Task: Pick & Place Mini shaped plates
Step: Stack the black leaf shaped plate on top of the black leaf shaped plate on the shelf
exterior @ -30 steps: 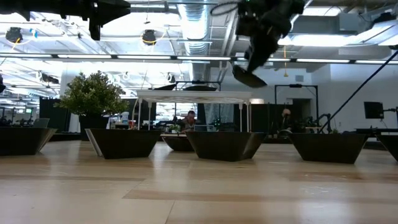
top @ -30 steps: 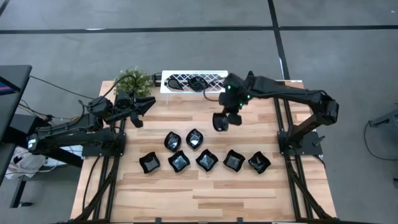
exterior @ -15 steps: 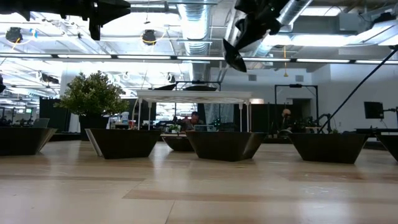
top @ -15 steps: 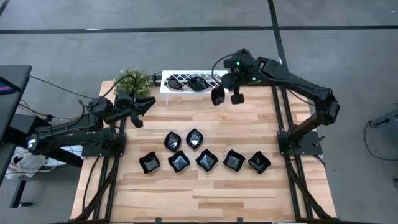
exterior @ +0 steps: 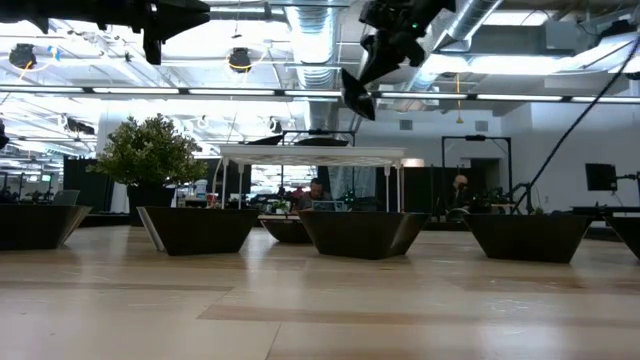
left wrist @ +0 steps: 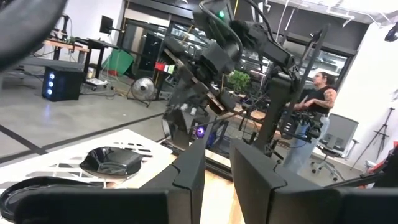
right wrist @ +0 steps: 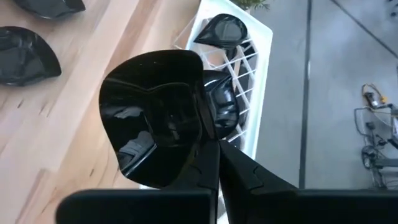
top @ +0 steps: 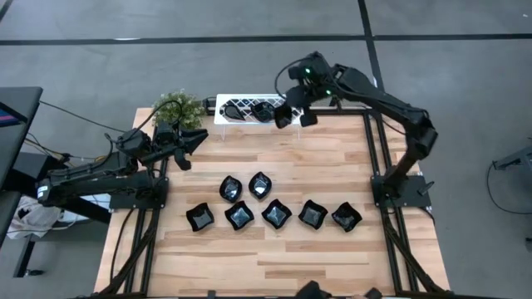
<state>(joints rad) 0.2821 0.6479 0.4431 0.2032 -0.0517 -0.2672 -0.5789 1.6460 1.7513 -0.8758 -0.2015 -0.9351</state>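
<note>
Over rack (top: 258,109), R gripper (top: 292,115) (prob. clamped) w/ plate (right wrist: 158,118)

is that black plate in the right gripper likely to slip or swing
Probably slippery: the black plate looks glossy, and the right gripper pinches only its rim, so it might pivot. It looks rigid, holding shape, likely light, above the white rack.

Overhead camera looks straight down on the whole wooden table (top: 274,249). Low camera looks level across it into the room. Both wrist cameras sit close, sharing the white rack (right wrist: 258,87).
</note>
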